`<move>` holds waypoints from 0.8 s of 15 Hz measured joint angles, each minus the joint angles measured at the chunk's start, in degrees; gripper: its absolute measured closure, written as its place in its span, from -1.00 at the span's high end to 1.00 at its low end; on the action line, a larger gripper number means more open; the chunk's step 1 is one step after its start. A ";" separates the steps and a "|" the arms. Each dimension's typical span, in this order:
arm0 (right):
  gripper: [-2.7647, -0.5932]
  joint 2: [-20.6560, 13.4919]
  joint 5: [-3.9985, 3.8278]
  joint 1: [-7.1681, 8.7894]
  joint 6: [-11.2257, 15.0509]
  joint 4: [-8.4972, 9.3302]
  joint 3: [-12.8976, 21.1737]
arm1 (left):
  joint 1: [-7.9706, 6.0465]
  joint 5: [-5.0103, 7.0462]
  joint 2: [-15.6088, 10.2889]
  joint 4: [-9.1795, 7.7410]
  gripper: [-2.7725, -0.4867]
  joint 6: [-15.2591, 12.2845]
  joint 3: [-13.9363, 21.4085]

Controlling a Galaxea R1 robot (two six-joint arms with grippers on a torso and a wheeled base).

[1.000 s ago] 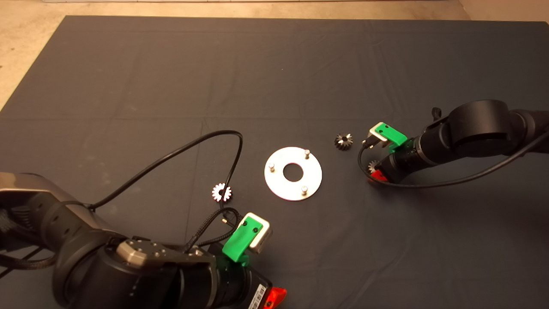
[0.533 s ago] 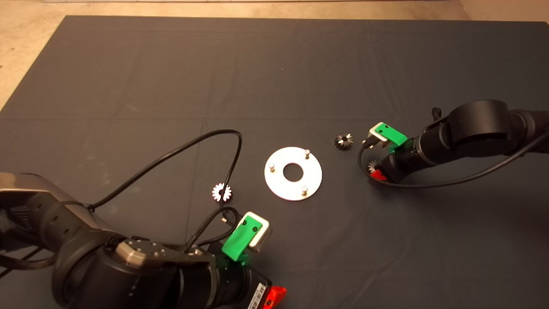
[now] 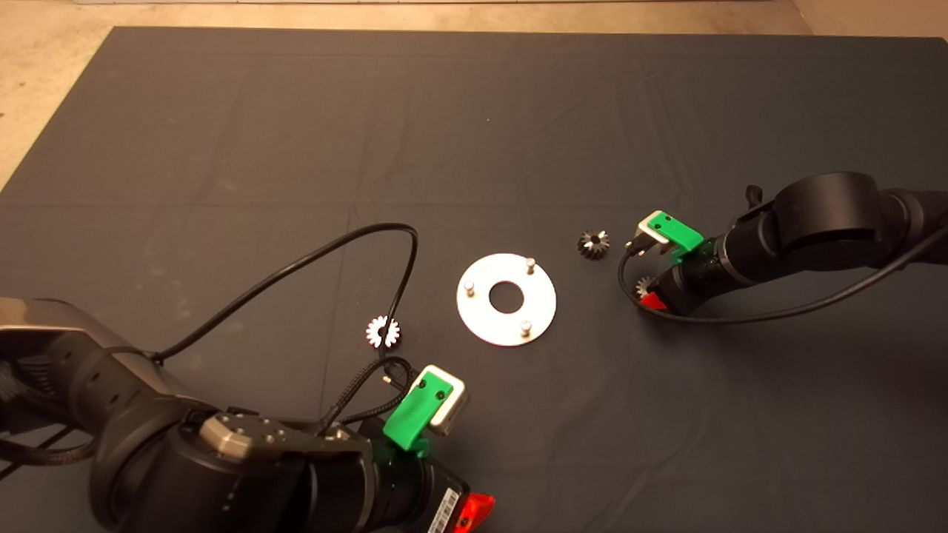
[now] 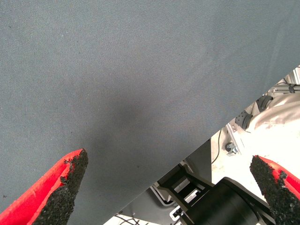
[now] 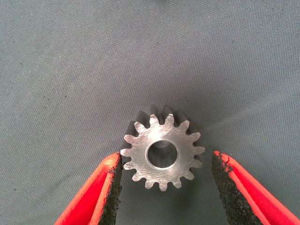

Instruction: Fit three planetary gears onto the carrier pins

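The right tool (image 5: 164,187) grips a gear (image 5: 162,153) lying flat on the mat (image 3: 474,111), fingers closed on it. The left tool (image 4: 164,187) waits open. Gripping off-centre on the teeth could tip or flick the gear away.

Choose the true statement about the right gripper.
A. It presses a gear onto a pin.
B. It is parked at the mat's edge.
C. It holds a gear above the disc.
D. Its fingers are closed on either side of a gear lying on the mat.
D: in the right wrist view the right gripper has closed, one finger against each side of a gear flat on the mat.
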 joint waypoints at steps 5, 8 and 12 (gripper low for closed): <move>-0.36 0.02 0.06 -0.69 0.00 0.00 0.00 | 0.00 0.00 -0.01 0.27 0.75 0.00 0.00; -0.40 0.02 0.05 -0.80 0.00 0.00 -0.11 | 0.00 0.00 -0.01 0.35 0.75 0.00 0.00; -0.51 0.16 0.88 -0.80 -0.02 0.21 -0.85 | 0.00 0.00 -0.01 0.38 0.75 0.00 0.00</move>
